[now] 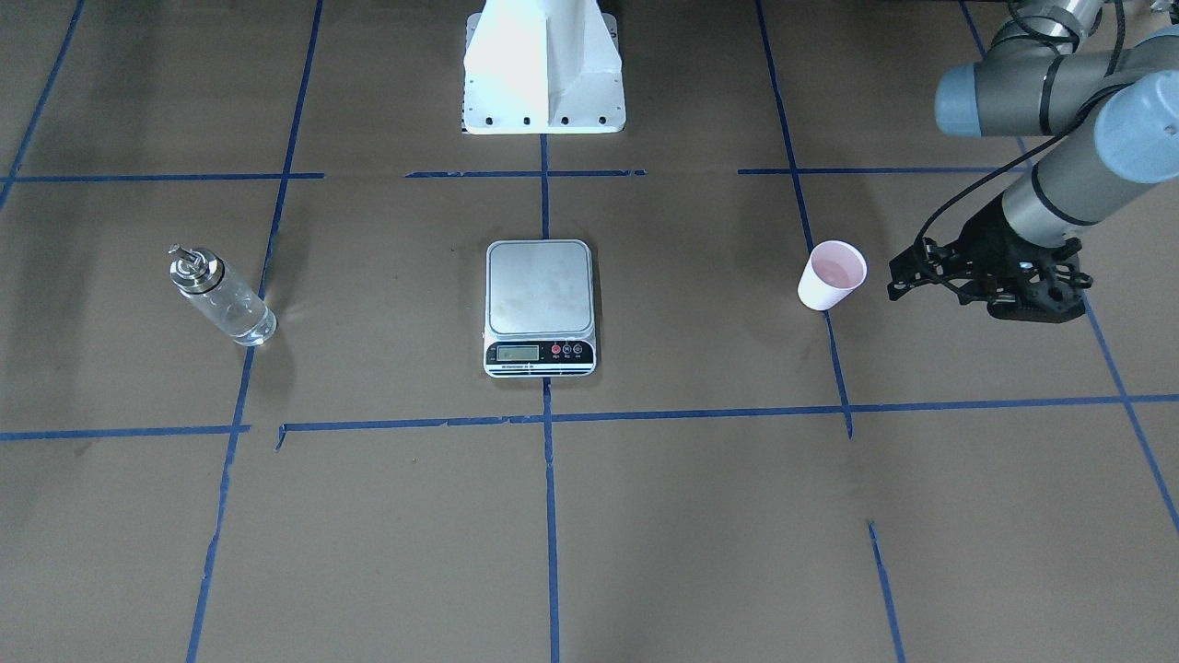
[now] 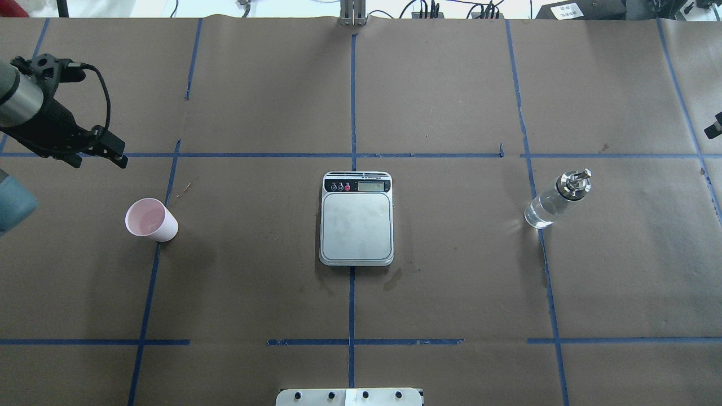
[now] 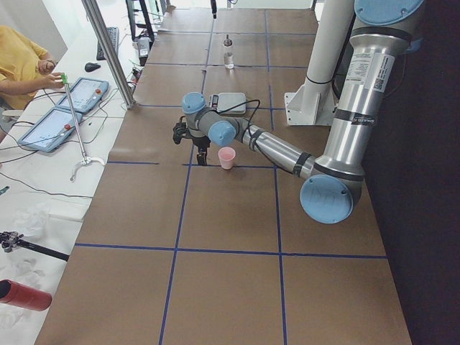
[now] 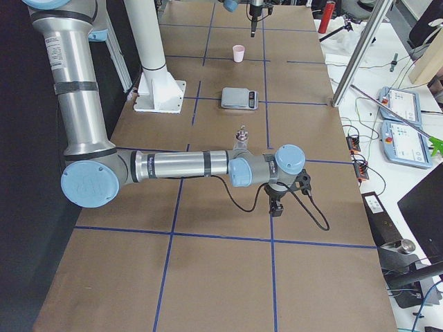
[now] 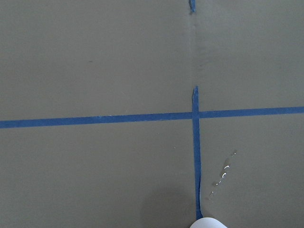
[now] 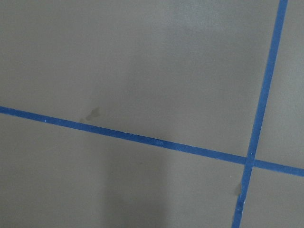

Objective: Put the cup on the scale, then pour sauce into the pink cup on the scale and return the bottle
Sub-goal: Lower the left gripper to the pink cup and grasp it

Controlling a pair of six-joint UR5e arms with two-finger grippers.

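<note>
The pale pink cup (image 1: pixel 832 274) stands upright on the brown table, to the robot's left of the scale; it also shows in the overhead view (image 2: pixel 150 220). Its rim peeks in at the bottom of the left wrist view (image 5: pixel 209 223). The scale (image 1: pixel 540 287) lies at the table's middle with nothing on its steel platform (image 2: pixel 356 225). The glass bottle of clear sauce (image 1: pixel 221 296) stands far to the robot's right (image 2: pixel 555 200). My left gripper (image 1: pixel 907 269) hovers open beside the cup and apart from it (image 2: pixel 115 155). My right gripper shows in the right view; I cannot tell whether it is open or closed.
The white robot base (image 1: pixel 543 74) stands behind the scale. Blue tape lines (image 2: pixel 352 155) cross the brown paper. Small droplets (image 5: pixel 223 173) lie near the cup. An operator with tablets (image 3: pixel 72 108) sits beyond the far table edge.
</note>
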